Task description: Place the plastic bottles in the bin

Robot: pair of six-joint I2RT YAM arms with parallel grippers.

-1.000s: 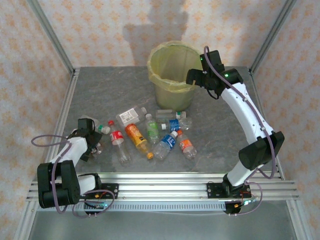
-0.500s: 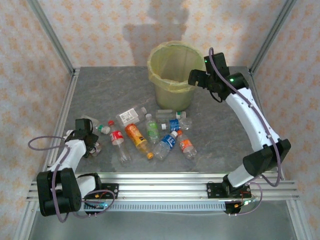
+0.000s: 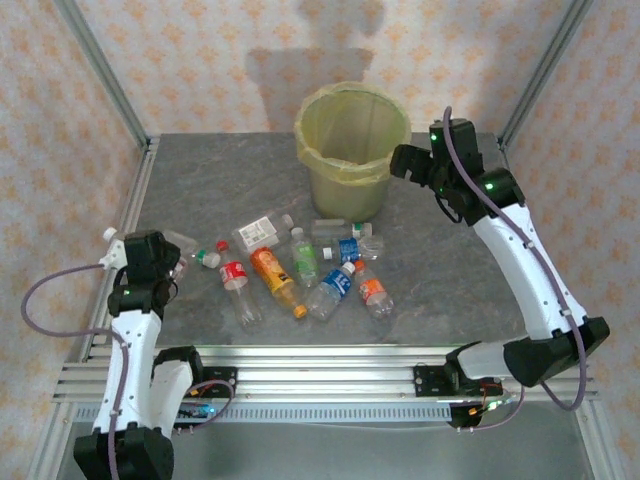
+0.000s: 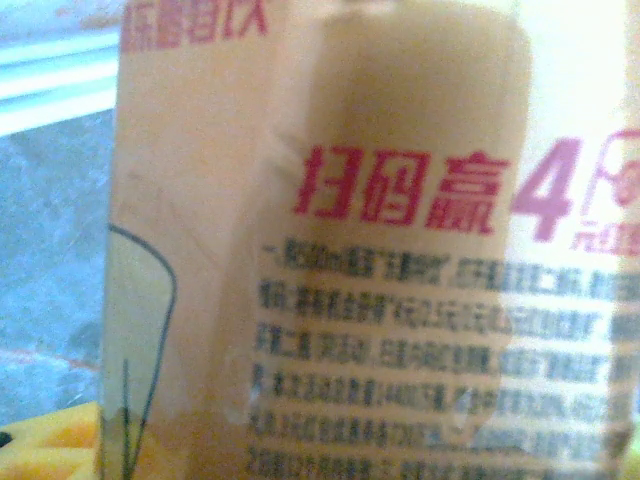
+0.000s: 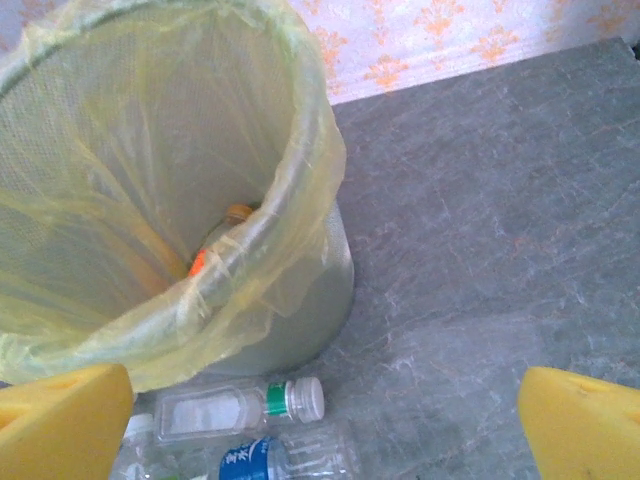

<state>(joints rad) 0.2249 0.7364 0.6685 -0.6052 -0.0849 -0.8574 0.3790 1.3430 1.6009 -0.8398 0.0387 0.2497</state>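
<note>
Left tool (image 3: 160, 262) was clamped on a tan-labelled plastic bottle (image 4: 400, 250) printed with red characters, which I held above the left edge of the desk (image 3: 200, 180). My right tool (image 3: 405, 160) stood wide and empty just beside the bin (image 3: 350, 185), with an orange-capped bottle (image 5: 215, 250) lying inside it. Other plastic bottles (image 3: 300, 270) lay clustered on the desk in front of the bin.
</note>
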